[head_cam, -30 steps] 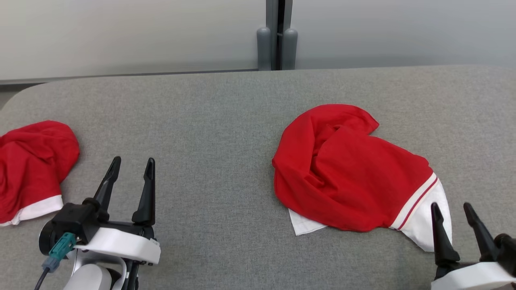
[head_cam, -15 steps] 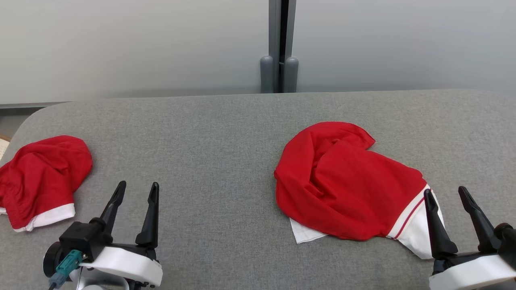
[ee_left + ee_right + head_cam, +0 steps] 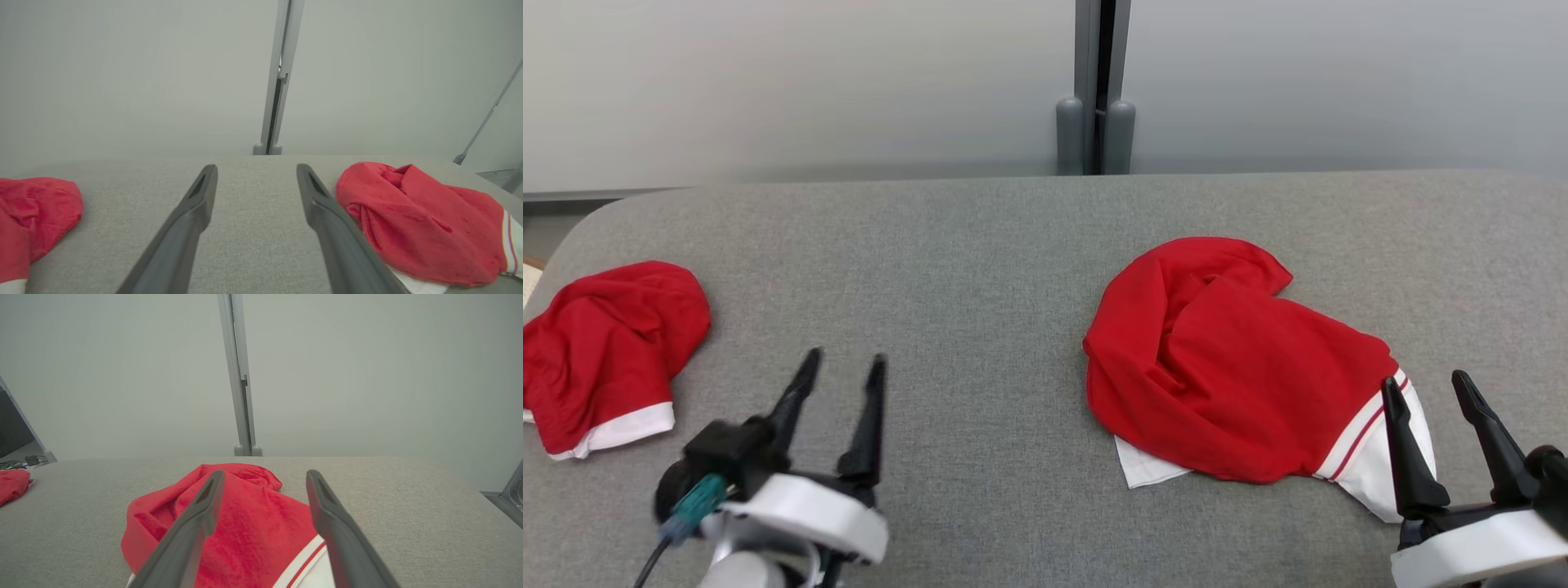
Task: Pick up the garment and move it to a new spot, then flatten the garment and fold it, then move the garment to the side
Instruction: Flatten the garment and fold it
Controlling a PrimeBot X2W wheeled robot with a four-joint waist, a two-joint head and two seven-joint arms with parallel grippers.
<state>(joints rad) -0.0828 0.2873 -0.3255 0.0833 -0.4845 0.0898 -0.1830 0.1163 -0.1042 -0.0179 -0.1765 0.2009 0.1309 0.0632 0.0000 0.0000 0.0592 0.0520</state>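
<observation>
Item, your left jaws: spread wide and holding nothing, the two dark fingers (image 3: 872, 416) rising from the lower left of the head view and leaning a little to the right, blurred there; behind them sit a white wrist housing (image 3: 809, 514) and a teal connector (image 3: 690, 506) with its cable. They stand over bare grey worktop (image 3: 972, 269), between the two red cloths, and the left wrist view shows fabric surface and nothing else in the gap between them. Item, your right jaws: likewise spread and empty, the fingers (image 3: 1409, 457) coming up from the lower right corner, tips splayed. The inner tip lies across the white hem of the garment (image 3: 1233, 367) in the head view; you cannot tell whether it touches the cloth. The right wrist view has the red heap lying under and between both fingers. Item, the garment: red with a white band and a thin red stripe, crumpled in a loose mound right of centre on the worktop, a white corner poking out at its near edge. Item, a second red cloth (image 3: 609, 351) with a white edge, bunched at the far left, well apart from the first. Item, a grey post (image 3: 1094, 82) between pale wall panels behind the worktop
</observation>
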